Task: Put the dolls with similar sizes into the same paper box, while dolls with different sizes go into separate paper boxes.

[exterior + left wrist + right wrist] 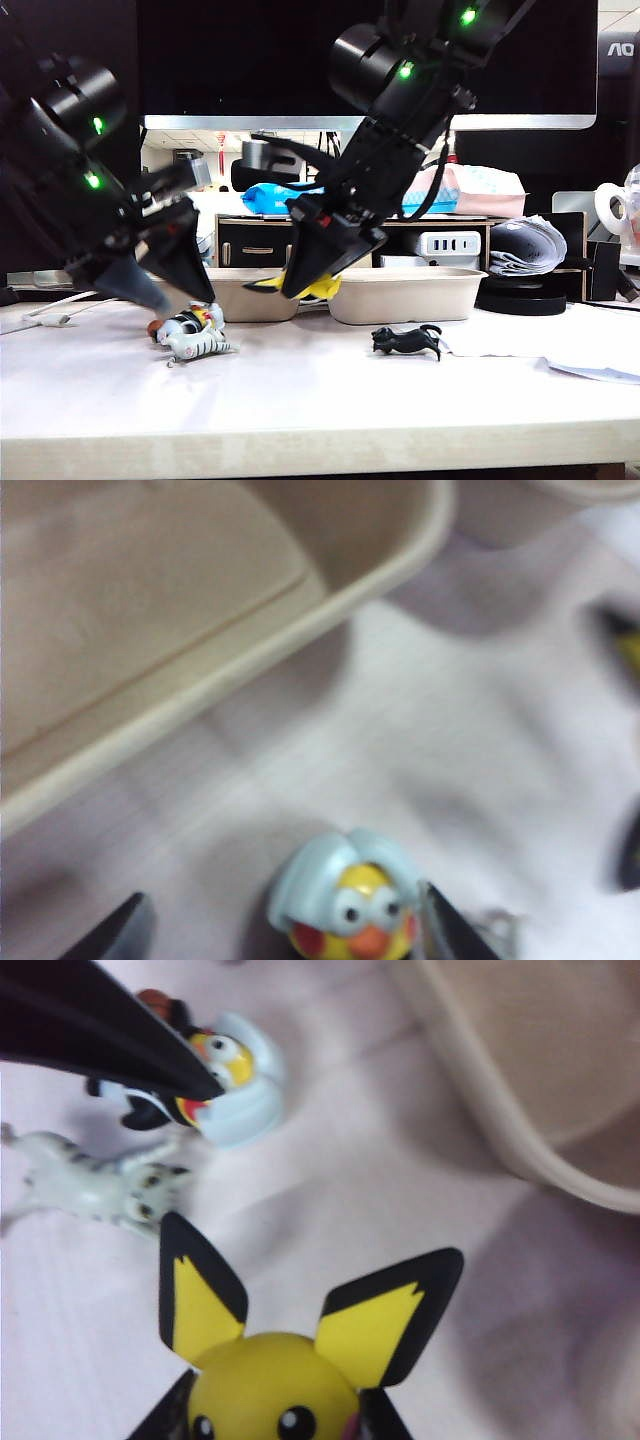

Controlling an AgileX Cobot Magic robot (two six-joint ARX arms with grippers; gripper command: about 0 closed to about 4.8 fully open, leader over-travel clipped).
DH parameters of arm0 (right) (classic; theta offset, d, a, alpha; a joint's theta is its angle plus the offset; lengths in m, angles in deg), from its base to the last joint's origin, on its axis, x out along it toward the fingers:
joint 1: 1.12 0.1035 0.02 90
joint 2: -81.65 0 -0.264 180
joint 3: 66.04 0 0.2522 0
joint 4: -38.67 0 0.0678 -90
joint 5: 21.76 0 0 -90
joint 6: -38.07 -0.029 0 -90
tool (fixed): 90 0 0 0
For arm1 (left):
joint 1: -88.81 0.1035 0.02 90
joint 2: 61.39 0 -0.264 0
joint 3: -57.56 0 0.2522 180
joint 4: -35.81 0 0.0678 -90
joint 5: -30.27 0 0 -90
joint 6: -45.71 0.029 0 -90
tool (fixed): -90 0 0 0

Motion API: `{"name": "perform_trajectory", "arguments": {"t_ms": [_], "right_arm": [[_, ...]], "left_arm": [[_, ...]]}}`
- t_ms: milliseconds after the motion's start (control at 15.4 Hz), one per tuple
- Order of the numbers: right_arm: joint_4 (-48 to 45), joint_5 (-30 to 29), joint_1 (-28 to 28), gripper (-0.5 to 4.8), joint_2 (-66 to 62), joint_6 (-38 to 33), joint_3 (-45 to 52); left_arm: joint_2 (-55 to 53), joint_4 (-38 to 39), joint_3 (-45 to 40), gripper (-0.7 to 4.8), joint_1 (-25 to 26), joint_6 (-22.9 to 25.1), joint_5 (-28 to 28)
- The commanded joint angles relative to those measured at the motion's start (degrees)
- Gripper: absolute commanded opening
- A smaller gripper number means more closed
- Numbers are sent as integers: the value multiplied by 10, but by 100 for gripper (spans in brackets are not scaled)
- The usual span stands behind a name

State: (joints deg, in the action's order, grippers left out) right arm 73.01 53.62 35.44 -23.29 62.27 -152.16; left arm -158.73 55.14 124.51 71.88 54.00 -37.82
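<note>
Left gripper (280,930): low on the left of the ext. view, jaws spread apart, nothing held. Wrist cam shows one dark finger each side of a small figure on the table (320,400).
Figure btwn the fingers: yellow face, orange beak, red cheeks, pale blue hood. Lies on the table, just beside the right-hand finger in that view; contact can't be told.
White-grey striped animal (200,345): on its side on the table, touching or just beside the blue-hooded figure, under the left gripper.
Right gripper (275,1415): mid ext. view, raised off the table in front of the boxes, clamped on the yellow doll (270,1380).
Yellow doll: round head, black-tipped ears pointing up in the wrist cam, a dark finger either side of the head. Hangs above the table, near the gap btwn the two boxes.
Black animal (407,341): standing on the table right of centre, alone, well apart from both grippers.
Left paper box (250,290): behind the left gripper; what shows of the inside in the left wrist cam is bare.
Right paper box (405,295): just beside the left one, rims close; inside not visible from here.
Background: monitor (300,60) behind, stack of papers (530,245) far right.
</note>
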Motion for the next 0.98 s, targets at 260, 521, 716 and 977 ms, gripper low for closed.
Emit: {"name": "perform_trajectory", "arguments": {"t_ms": [260,521,716,977], "right_arm": [[-3,10,-14,62,16,-17,-1],[-11,34,-15,61,17,-18,-1],[-23,57,-14,62,23,-18,-2],[-28,57,-15,61,24,-20,-17]], "left_arm": [[-35,38,3,350,-1,14,-1],[-35,43,3,247,-1,23,-3],[-35,55,3,65,-1,33,-3],[-30,53,4,-6,-1,28,2]]}}
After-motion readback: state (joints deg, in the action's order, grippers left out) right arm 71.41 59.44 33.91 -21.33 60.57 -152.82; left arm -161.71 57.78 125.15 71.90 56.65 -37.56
